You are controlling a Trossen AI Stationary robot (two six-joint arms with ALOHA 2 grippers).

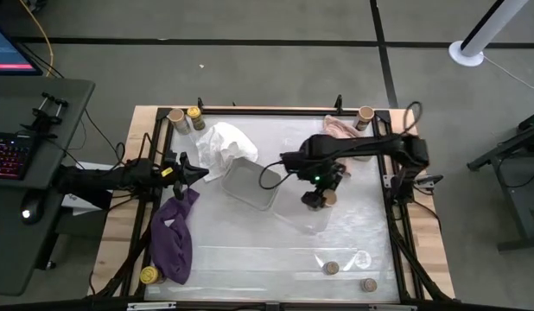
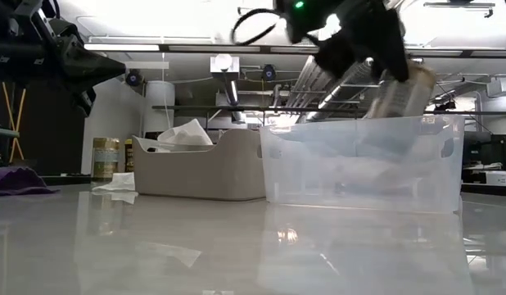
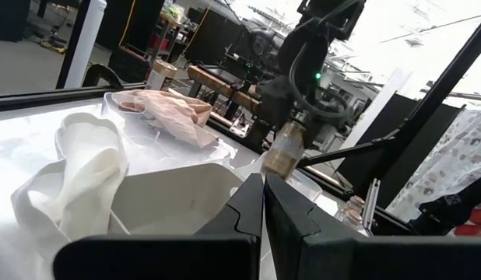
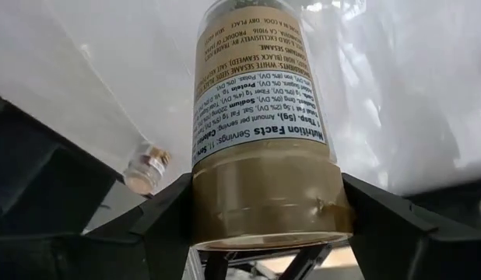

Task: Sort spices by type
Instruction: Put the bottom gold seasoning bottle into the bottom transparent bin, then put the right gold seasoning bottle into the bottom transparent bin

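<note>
My right gripper (image 1: pixel 323 199) (image 4: pixel 264 214) is shut on a wider spice jar with a tan top (image 4: pixel 260 117), held over a clear plastic bin (image 2: pixel 359 168) next to the grey tray (image 1: pixel 250 183). My left gripper (image 1: pixel 202 173) (image 3: pixel 264 206) hovers shut and empty near the white cloth (image 1: pixel 224 142). Two more tan-topped jars (image 1: pixel 175 117) (image 1: pixel 365 115) and a yellow-lidded jar (image 1: pixel 195 115) stand at the far edge. Another yellow-lidded jar (image 1: pixel 149 276) stands by the purple cloth (image 1: pixel 174 233). Two tiny jars (image 1: pixel 331 269) (image 1: pixel 368 284) sit near the near edge. My right gripper pinches the jar at its tan lid end (image 4: pixel 264 198), one finger (image 4: pixel 159 222) on each side of the lid. The fingers slant down from above. The jar (image 2: pixel 404 90) is lifted clear and tilted above the clear bin.
The pink cloth (image 1: pixel 340 128) lies by the far right corner. The grey tray (image 2: pixel 204 164) and the clear bin stand side by side mid-table. The glossy table (image 1: pixel 250 250) shows bare room toward its near edge. A desk with a keyboard (image 1: pixel 12 155) stands left of the table.
</note>
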